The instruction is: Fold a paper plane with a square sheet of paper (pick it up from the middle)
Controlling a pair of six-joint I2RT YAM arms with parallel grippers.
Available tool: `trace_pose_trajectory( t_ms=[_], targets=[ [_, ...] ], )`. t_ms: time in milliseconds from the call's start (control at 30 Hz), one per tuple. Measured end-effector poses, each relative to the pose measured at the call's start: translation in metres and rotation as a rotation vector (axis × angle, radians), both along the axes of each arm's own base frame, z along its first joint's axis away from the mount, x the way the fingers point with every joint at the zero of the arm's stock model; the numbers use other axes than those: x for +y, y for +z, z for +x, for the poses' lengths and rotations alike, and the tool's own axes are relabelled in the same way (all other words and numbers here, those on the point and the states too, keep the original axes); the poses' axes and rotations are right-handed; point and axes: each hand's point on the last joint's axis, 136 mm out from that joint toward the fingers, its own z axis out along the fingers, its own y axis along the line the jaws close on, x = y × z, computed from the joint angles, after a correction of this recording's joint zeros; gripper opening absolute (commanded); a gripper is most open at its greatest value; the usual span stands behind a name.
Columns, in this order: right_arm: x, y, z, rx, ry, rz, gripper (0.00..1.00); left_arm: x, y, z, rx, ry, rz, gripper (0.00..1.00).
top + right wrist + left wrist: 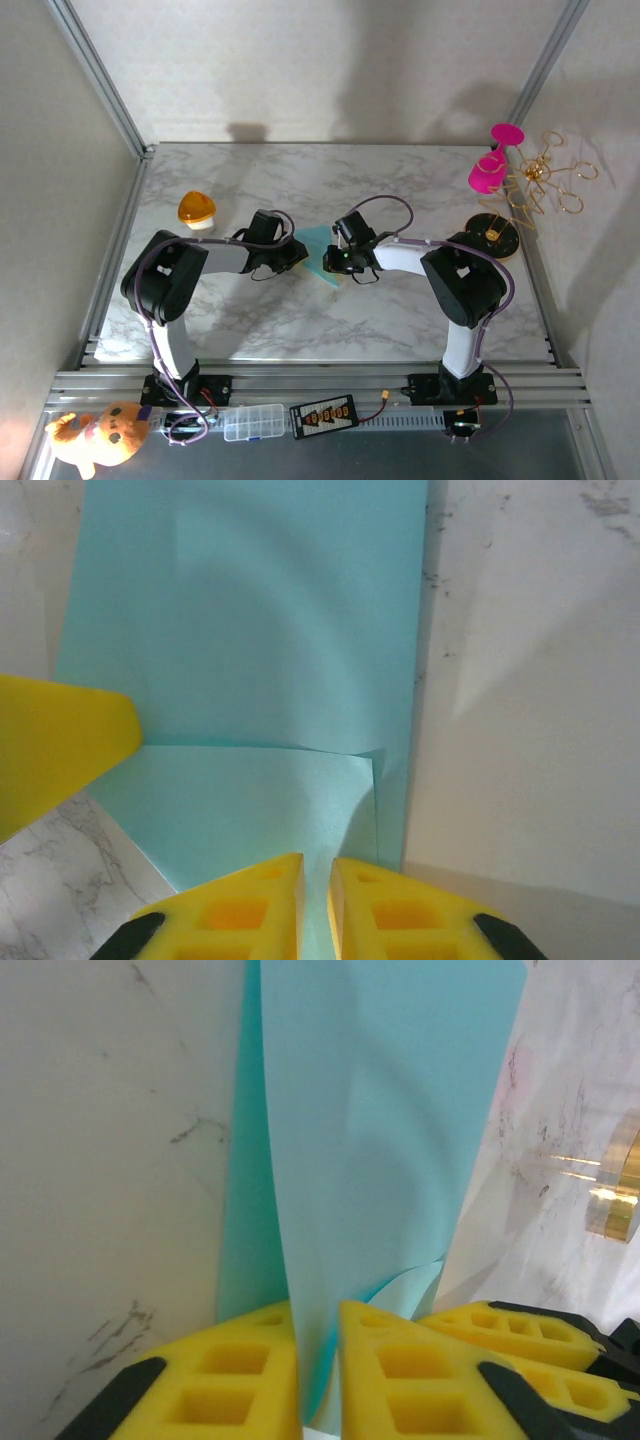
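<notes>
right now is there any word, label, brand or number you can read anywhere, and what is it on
No text can be read.
On the small black board with orange markings at the near edge: too small to read.
On the teal-blue sheet of paper: no print.

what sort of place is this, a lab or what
Probably a robotics lab test cell: two robot arms bolted at a marble-patterned table, walled in by white panels on aluminium rails, plus a parts box.
</notes>
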Motion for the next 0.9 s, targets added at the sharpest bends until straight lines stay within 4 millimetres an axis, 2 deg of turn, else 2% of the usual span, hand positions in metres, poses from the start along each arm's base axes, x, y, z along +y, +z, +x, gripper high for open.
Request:
trace_pose_trajectory(
  t_ms=[133,333,400,467,567,633,767,900],
  targets=[
    [0.001,0.001,0.000,-0.009,0.012,-0.001,0.22,-0.001,0.000,-0.001,0.006,0.000,-0.009,0.01],
    [-0.005,0.015,0.009,-0.104,0.037,-0.037,0.43,-0.001,0.000,-0.002,0.021,0.016,-0.021,0.00],
    [-0.009,0.031,0.014,-0.171,0.045,-0.038,0.48,0.000,-0.001,-0.003,0.032,0.033,-0.024,0.00],
    [-0.013,0.055,0.017,-0.270,0.050,-0.025,0.51,-0.001,0.001,-0.004,0.040,0.052,-0.027,0.00],
    [-0.022,0.083,0.016,-0.406,0.057,-0.011,0.53,-0.003,0.007,-0.003,0.034,0.079,-0.028,0.00],
    [-0.029,0.092,0.014,-0.480,0.064,-0.017,0.53,-0.006,0.013,-0.003,0.026,0.094,-0.030,0.00],
    [-0.033,0.084,0.003,-0.573,0.131,-0.062,0.50,-0.013,0.019,-0.005,0.024,0.119,-0.024,0.00],
    [-0.022,0.067,-0.021,-0.644,0.269,-0.097,0.48,-0.020,0.020,-0.007,0.035,0.140,-0.016,0.00]
  ],
)
